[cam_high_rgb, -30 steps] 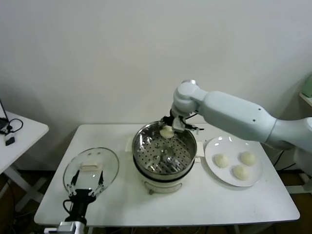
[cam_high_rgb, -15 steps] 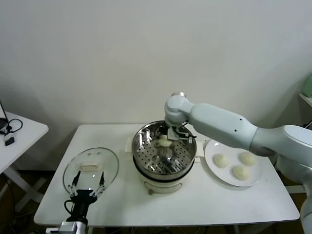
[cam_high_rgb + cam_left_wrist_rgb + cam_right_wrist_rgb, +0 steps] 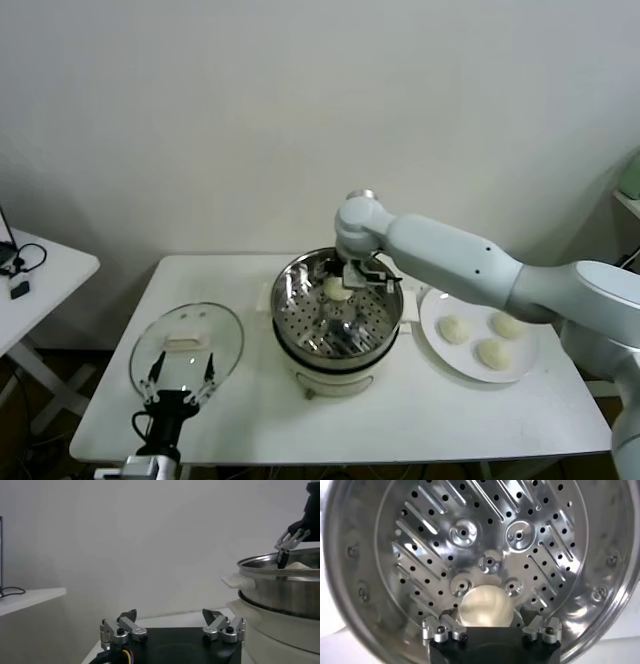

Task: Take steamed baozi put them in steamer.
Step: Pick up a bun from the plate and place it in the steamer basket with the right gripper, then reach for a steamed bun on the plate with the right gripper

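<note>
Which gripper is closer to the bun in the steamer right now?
Right. The right gripper hangs open inside the steamer, directly over the bun. The left gripper waits open at the table's near left edge, by the glass lid.

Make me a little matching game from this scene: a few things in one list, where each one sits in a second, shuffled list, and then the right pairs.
Things:
1. bun under the right gripper
2. three other buns
3. glass lid
4. left gripper

Places:
A. flat on the table, on the robot's left of the steamer
B. on the white plate, on the robot's right of the steamer
C. on the steamer's perforated floor
D. low at the near edge, in front of the lid, jaws apart

The first bun sits between the right gripper's spread fingers.

Pairs: 1-C, 2-B, 3-A, 4-D
</note>
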Motion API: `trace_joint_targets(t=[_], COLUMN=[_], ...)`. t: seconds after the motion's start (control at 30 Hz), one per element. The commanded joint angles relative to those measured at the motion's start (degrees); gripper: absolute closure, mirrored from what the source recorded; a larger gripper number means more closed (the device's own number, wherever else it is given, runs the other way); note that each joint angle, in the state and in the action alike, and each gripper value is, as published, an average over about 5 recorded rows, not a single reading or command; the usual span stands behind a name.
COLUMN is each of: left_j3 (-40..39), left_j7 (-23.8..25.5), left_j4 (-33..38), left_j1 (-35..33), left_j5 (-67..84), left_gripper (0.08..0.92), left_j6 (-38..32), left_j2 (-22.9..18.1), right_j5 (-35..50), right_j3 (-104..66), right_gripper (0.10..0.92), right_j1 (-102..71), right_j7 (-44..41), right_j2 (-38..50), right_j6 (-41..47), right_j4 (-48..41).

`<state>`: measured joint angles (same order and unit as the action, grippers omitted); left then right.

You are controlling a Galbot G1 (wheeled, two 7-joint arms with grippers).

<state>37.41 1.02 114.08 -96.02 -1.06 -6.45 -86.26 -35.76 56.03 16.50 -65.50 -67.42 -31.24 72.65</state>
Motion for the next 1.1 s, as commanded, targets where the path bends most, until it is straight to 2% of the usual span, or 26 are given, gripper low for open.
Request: trace_joint_targets(t=[0.03, 0.17, 0.3, 0.43, 0.57, 0.8, 1.1], left_j3=[-0.1, -0.2, -0.2, -0.3, -0.6, -0.9, -1.0], left_j7=[0.0, 0.0, -0.1, -0.2, -0.2, -0.2, -0.2], left_j4=[0.1, 0.2, 0.2, 0.3, 0.7, 1.2, 1.6], left_j1=[0.0, 0.1, 0.2, 0.2, 0.2, 0.0, -0.3], left_j5=[-0.1, -0.2, -0.2, -0.1, -0.2, -0.4, -0.7], left_gripper=[0.177, 0.177, 0.177, 0.177, 0.177, 0.177, 0.177], left_j6=[0.0, 0.1, 0.2, 0.2, 0.4, 0.5, 0.6], left_j2=[-0.1, -0.1, 0.0, 0.1, 0.2, 0.2, 0.0], right_j5=[3.5, 12.6, 27.1, 43.0, 52.2, 55.4, 47.1], right_j3=[0.2, 2.4, 5.4, 11.0, 15.4, 16.1, 4.6], right_gripper=[0.203, 0.202, 0.203, 0.203, 0.203, 0.203, 0.203], right_j1=[1.9, 6.6, 12.9, 19.9, 23.1, 19.4, 4.0], right_j7=[-1.3, -2.8, -3.5, -3.5, -3.9, -5.0, -4.0], right_j2=[2.4, 7.0, 12.0, 17.3, 22.2, 29.6, 32.4], right_j6=[-0.8, 2.9, 11.7, 21.8, 27.4, 31.7, 33.3], right_j4=[2.2, 6.0, 7.7, 6.9, 3.3, -3.4, -10.7])
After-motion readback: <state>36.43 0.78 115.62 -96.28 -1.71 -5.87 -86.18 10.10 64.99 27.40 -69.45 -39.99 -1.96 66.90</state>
